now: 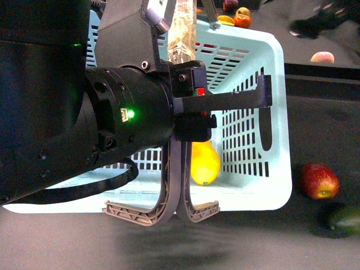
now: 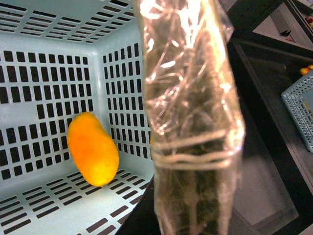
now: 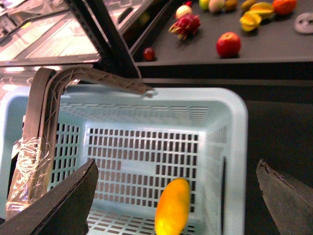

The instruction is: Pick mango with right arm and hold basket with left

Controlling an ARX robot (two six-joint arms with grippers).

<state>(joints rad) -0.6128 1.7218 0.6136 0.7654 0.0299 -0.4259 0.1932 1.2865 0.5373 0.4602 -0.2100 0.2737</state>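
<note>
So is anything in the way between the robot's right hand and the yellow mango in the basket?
No, nothing visible. The right gripper hangs open over the basket, and the mango lies uncovered inside, showing between its fingers. Only the basket's side wall stands close beside the mango.

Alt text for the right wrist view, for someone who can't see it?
A yellow mango lies inside a light-blue slotted basket, seen between the dark fingers of the open right claw. The left claw, partly wrapped in clear plastic, sits at a corner of the basket's rim; fruit lies on a dark surface beyond.
</note>
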